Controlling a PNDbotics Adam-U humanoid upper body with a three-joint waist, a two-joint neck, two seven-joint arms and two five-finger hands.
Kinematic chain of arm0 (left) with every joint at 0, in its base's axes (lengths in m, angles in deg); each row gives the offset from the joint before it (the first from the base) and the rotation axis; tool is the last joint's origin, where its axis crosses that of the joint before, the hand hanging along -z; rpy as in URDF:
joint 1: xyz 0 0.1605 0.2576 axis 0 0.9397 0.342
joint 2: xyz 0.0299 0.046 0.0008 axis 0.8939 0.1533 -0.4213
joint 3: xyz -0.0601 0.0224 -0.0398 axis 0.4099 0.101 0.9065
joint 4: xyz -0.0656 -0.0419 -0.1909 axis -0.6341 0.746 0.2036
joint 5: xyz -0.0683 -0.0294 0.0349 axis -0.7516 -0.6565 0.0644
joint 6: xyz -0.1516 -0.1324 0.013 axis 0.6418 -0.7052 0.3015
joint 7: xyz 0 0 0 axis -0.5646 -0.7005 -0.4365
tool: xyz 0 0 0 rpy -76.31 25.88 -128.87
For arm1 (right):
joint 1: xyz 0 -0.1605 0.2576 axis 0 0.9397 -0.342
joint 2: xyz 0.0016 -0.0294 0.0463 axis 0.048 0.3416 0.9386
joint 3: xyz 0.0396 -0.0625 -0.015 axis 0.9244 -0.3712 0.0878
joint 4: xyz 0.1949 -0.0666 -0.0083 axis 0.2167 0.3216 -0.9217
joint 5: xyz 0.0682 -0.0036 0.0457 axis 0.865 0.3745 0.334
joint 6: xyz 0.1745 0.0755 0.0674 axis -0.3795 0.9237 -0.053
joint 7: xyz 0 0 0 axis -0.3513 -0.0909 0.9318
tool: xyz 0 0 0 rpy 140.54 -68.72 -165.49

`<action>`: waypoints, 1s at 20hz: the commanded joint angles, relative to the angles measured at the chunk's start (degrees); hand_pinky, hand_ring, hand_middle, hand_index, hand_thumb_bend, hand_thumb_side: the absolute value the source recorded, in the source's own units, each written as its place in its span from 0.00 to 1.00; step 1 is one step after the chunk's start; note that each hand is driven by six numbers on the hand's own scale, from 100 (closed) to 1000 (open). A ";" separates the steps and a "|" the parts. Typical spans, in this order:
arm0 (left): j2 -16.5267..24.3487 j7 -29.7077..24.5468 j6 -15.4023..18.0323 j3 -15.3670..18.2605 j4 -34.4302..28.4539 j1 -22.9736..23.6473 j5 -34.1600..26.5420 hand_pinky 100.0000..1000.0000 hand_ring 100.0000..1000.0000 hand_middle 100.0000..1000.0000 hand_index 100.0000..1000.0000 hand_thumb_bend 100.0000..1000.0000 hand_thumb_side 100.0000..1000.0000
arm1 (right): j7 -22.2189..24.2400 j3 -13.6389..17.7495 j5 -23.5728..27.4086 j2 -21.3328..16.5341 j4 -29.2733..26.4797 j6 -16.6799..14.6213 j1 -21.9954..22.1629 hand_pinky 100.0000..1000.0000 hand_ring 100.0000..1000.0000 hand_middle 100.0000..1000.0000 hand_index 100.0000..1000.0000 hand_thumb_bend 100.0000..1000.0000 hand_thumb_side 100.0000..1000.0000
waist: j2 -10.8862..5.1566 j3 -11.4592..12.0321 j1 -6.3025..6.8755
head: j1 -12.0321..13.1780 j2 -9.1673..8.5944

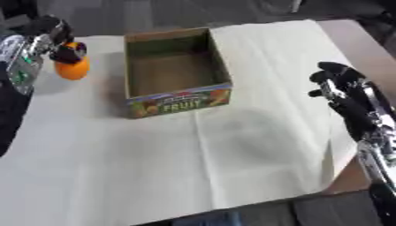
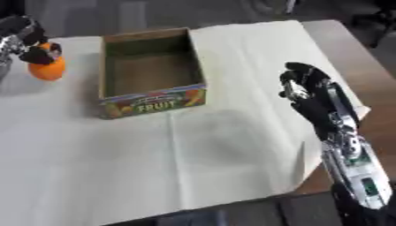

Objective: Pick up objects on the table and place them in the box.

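An orange [image 1: 73,70] is at the far left of the white cloth, left of the box. My left hand [image 1: 48,32] comes in from the upper left, and its dark fingertips [image 1: 70,52] curl over the top of the orange. The orange hangs just above the cloth. The open cardboard box [image 1: 182,100] with a "FRUIT" label on its front wall stands at the upper middle, and its inside looks empty. My right hand [image 2: 306,86] hovers at the right, well apart from the box, with relaxed fingers that hold nothing.
A white cloth [image 1: 201,154] covers most of the table. Bare brown tabletop [image 1: 363,44] shows along the right side, behind my right hand. The cloth's front edge and the dark floor lie at the bottom.
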 commanded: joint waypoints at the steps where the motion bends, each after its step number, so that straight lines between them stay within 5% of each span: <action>1: 0.21 0.06 0.85 -0.80 -3.59 -2.65 -3.35 0.05 0.00 0.00 0.12 0.00 0.12 | 0.15 0.38 0.33 -0.78 -0.84 -0.09 -0.64 0.58 0.76 0.59 0.77 0.00 0.30 | -1.27 -0.14 0.03 | 0.22 0.33; 7: -3.84 -0.65 1.60 -3.91 -7.16 -4.39 -7.83 0.06 0.00 0.00 0.13 0.00 0.12 | 0.50 0.09 0.42 -0.48 -0.77 -0.06 -0.71 0.58 0.76 0.59 0.77 0.00 0.30 | -1.56 -0.85 -0.24 | 0.91 0.33; 16: -10.46 0.09 1.99 -7.03 -4.84 -3.34 -4.56 0.14 0.01 0.00 0.20 0.00 0.11 | 1.07 -0.37 0.55 0.00 -0.75 0.00 -1.07 0.59 0.76 0.60 0.77 0.00 0.30 | -1.36 -1.99 -0.49 | 2.15 0.33; 18: -11.10 0.12 2.56 -7.60 -4.36 -2.81 -3.20 0.21 0.09 0.03 0.27 0.01 0.11 | 1.11 -0.36 0.53 0.01 -0.76 -0.01 -1.10 0.59 0.76 0.60 0.77 0.00 0.30 | -1.29 -1.95 -0.50 | 2.13 0.33; 20: -11.47 0.39 3.21 -7.84 -4.25 -2.11 -2.43 0.31 0.21 0.15 0.37 0.15 0.10 | 1.04 -0.27 0.51 -0.02 -0.75 -0.01 -1.07 0.59 0.76 0.60 0.77 0.00 0.30 | -1.22 -1.83 -0.51 | 2.06 0.33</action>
